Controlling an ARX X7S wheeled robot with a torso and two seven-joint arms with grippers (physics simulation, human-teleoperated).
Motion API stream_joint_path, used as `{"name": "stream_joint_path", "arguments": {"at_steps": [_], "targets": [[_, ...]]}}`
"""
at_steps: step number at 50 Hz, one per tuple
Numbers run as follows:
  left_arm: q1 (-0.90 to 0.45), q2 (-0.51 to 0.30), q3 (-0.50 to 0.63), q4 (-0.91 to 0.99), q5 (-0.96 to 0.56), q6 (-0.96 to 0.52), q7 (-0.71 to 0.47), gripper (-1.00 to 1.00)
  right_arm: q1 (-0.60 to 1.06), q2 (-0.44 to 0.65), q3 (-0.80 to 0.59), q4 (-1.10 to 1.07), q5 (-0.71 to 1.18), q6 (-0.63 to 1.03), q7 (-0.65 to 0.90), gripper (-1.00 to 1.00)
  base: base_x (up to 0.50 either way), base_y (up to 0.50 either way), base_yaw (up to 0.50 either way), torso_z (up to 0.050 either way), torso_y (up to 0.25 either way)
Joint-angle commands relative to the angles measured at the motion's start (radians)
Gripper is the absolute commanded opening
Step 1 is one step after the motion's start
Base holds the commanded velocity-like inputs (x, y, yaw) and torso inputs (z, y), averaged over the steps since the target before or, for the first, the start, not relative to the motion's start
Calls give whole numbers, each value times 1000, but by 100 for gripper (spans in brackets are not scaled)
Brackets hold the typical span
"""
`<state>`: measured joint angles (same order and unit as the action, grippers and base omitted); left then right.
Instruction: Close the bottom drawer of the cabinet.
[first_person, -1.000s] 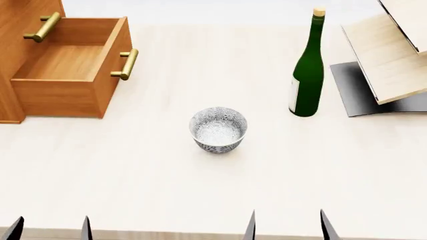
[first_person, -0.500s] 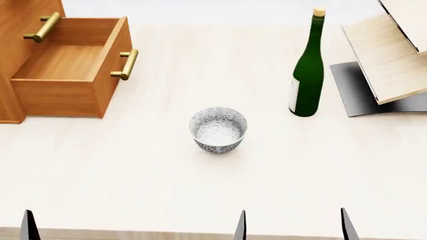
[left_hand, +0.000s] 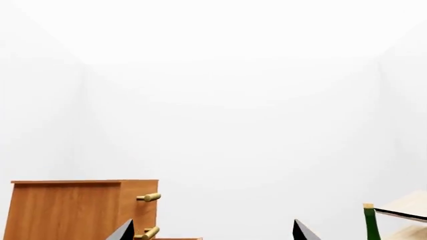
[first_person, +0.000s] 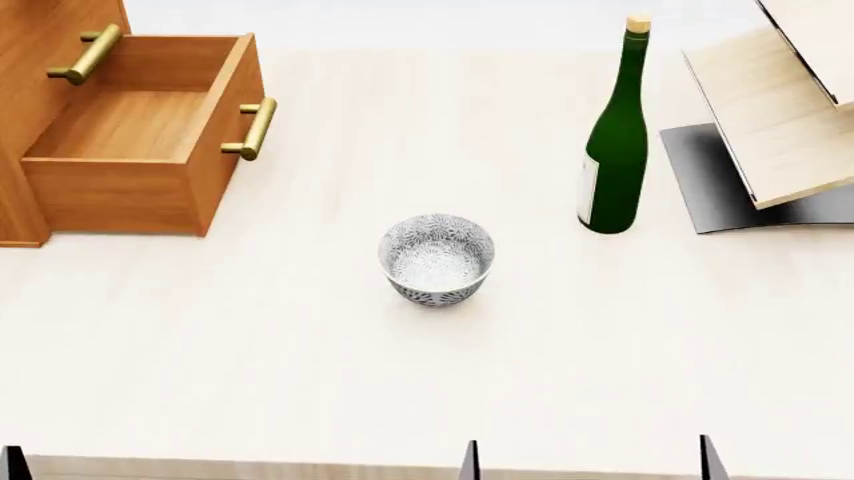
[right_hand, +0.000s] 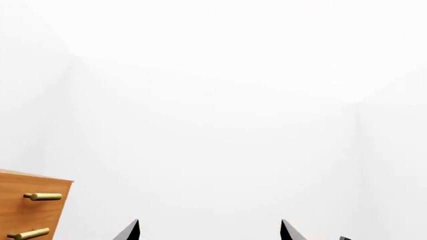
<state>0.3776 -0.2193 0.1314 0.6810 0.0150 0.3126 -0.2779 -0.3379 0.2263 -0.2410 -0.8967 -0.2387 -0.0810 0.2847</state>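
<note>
Only dark fingertips show at the head view's lower edge — one tip of the left end effector, and the right end effector with its two tips set wide apart, holding nothing. The left end effector also stands spread and empty in its wrist view — both point forward, level.

The table is viewed steeply from above by the head camera; the cabinet is caught level, from afar, by both wrist cameras.
</note>
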Motion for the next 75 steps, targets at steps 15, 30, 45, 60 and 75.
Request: {"name": "stream_joint_path", "arguments": {"at_steps": [15, 30, 45, 60, 75], "targets": [[-11, 7, -12, -8, 12, -11, 2, 100, 5, -13, 21, 59, -52, -42, 13, 100, 0, 281, 0, 0, 0], [-17, 0, -5, -13, 14, -16, -10, 100, 6, -3, 11, 62, -54, -40, 21, 100, 0, 500, 0, 0, 0], [-24, -10, 3, -14, 11, -27, -18, 100, 15, 4, -1, 62, -56, -27, 21, 100, 0, 500, 0, 0, 0], [-30, -18, 12, -15, 12, -36, -26, 100, 25, 11, -8, 66, -47, -16, 23, 100, 0, 500, 0, 0, 0], [-37, -26, 19, -21, 11, -42, -33, 100, 37, 14, -19, 79, -29, 12, 19, 100, 0, 253, 0, 0, 0]]}}
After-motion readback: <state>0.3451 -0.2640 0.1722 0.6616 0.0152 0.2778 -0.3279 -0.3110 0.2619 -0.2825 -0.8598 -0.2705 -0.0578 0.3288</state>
